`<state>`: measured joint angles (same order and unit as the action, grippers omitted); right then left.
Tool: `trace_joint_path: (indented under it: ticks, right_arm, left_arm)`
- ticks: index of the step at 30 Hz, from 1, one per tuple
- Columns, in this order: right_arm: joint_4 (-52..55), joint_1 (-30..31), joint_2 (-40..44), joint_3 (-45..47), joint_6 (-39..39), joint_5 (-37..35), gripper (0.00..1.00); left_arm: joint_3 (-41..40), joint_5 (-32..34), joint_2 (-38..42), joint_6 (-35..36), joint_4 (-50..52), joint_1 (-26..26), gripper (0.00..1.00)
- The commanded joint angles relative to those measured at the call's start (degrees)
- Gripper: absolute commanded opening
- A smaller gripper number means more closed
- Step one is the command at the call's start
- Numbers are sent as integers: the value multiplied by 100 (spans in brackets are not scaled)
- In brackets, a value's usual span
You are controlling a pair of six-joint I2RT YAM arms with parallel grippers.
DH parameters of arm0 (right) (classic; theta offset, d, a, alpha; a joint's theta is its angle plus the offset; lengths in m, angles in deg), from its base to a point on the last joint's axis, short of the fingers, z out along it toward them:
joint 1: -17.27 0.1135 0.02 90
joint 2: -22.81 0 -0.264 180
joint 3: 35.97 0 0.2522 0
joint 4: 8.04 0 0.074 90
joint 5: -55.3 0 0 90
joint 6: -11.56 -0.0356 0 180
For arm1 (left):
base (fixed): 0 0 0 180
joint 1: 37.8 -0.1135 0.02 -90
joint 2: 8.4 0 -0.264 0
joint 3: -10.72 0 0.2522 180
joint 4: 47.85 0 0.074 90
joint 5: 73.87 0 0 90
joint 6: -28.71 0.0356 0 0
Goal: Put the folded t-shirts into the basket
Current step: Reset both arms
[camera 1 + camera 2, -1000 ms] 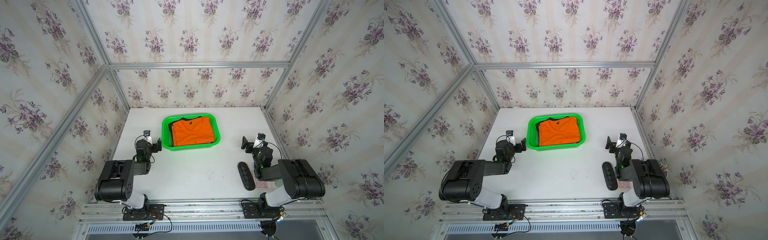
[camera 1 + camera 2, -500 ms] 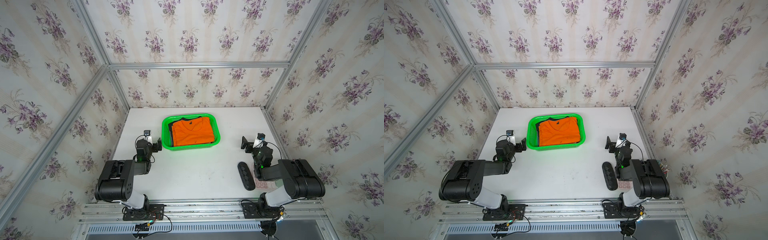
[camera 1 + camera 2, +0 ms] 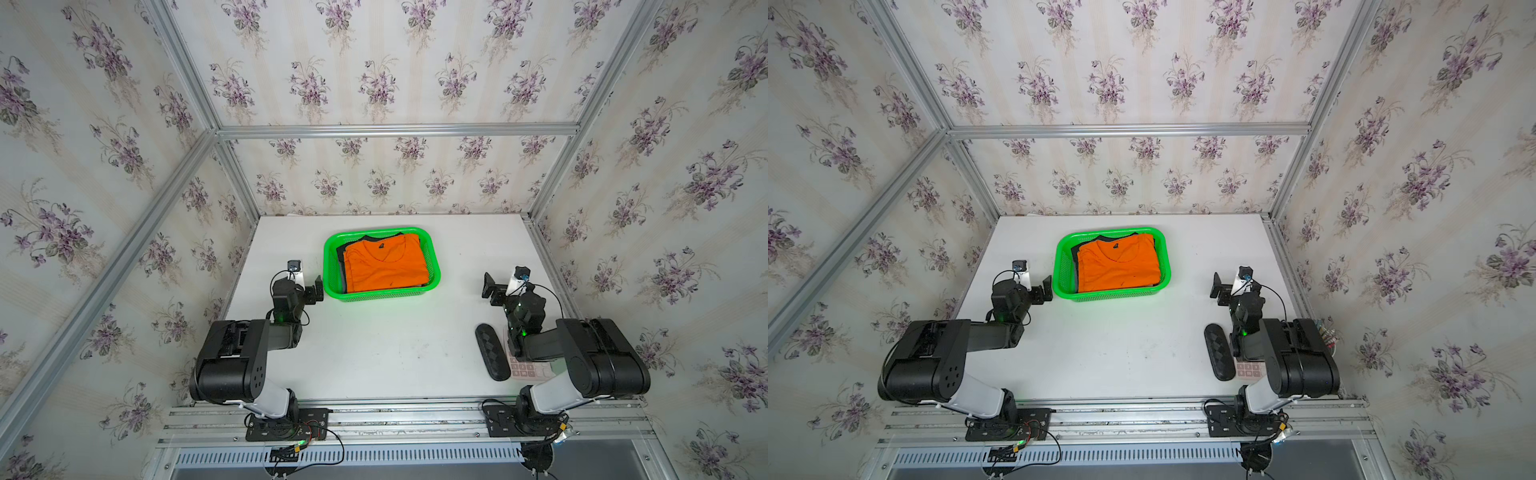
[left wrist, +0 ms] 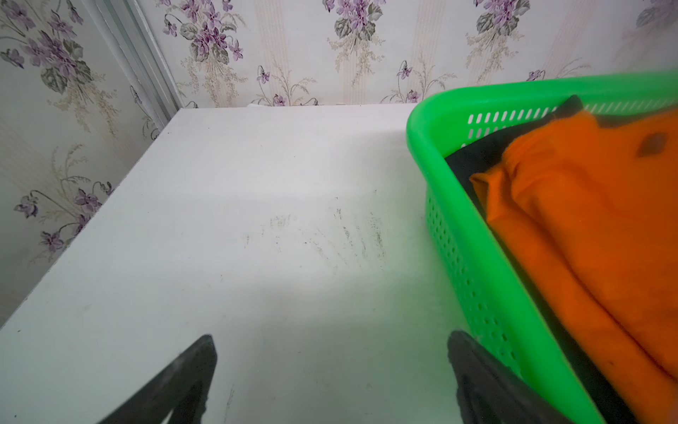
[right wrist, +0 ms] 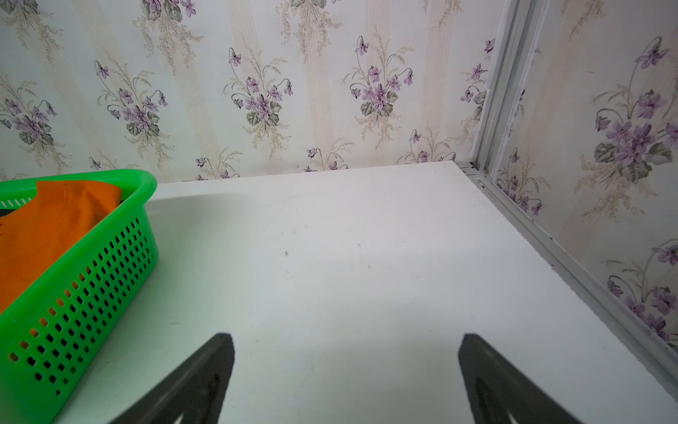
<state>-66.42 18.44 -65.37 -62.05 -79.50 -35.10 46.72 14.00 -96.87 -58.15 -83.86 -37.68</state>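
Job apparently done: a bright green basket (image 3: pixel 382 294), toward twelve o'clock on the white counter (image 3: pixel 374 353), holds the folded t-shirts (image 3: pixel 386 262) in one stack, orange on top with dark edges showing beneath. The left pincer (image 4: pixel 330 336) sits just beside the basket at its eight o'clock, and the right pincer (image 5: pixel 345 336) is well apart at four o'clock. Both are released and empty, seemingly parked clear of the load.
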Motion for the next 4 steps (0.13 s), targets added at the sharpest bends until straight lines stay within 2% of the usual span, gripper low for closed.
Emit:
trace_joint_path:
  ticks: [1,4]
  right_arm:
    - [-169,6,-10,-22,18,32,100]
    - [-169,6,-10,-23,18,32,100]
  left_arm:
    - [35,20,-13,30,-97,-2,100]
    - [11,20,5,29,-124,-3,100]
